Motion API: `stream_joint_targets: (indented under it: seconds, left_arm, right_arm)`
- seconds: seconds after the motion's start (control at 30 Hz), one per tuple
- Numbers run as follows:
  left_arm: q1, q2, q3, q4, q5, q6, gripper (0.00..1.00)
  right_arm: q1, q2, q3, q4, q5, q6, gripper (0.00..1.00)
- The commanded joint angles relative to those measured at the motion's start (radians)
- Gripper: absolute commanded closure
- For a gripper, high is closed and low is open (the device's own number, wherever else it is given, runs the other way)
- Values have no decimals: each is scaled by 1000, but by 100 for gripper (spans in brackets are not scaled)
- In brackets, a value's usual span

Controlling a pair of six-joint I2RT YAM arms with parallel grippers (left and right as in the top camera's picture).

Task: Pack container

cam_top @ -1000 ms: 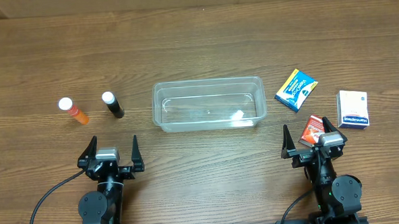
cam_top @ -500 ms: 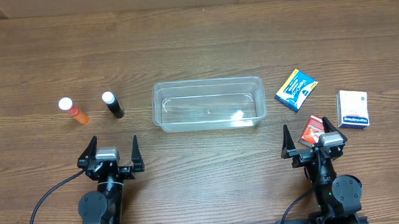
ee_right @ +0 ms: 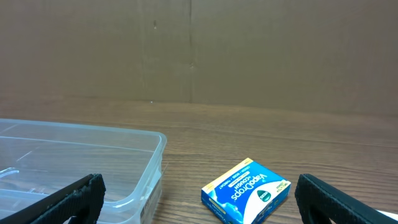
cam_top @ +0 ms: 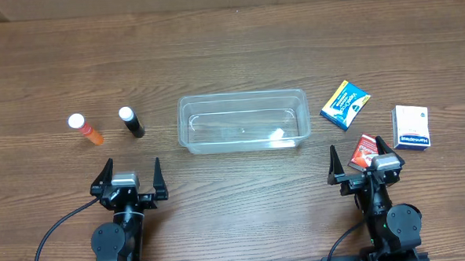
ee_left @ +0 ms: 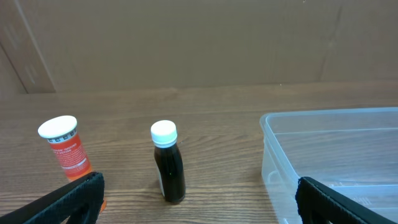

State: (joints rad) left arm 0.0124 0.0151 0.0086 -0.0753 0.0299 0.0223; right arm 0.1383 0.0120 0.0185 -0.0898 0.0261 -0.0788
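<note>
The clear plastic container (cam_top: pixel 242 121) stands empty at the table's middle; its corner shows in the left wrist view (ee_left: pixel 329 155) and the right wrist view (ee_right: pixel 81 162). An orange bottle (cam_top: pixel 85 131) and a black bottle (cam_top: pixel 131 122), both white-capped, stand to its left, also in the left wrist view (ee_left: pixel 67 149) (ee_left: pixel 169 162). A blue box (cam_top: pixel 344 104) (ee_right: pixel 247 190), a red box (cam_top: pixel 365 151) and a white box (cam_top: pixel 411 127) lie to its right. My left gripper (cam_top: pixel 129 179) and right gripper (cam_top: pixel 363 164) are open and empty near the front edge.
A cardboard wall (ee_left: pixel 186 43) stands behind the wooden table (cam_top: pixel 229 52). The red box lies right at my right gripper's fingers in the overhead view.
</note>
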Motion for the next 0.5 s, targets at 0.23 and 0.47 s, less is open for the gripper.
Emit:
stream_joint_targets:
  seconds: [0.23,0.47]
  left_arm:
    - [-3,-10,-4,0,-6,-7,0]
    - [-3,-10,-4,1,-4,-7,0]
  right_arm:
    - [0,-9,-10,9,5,0,0]
    - [0,-9,-10,7,-16,0,0]
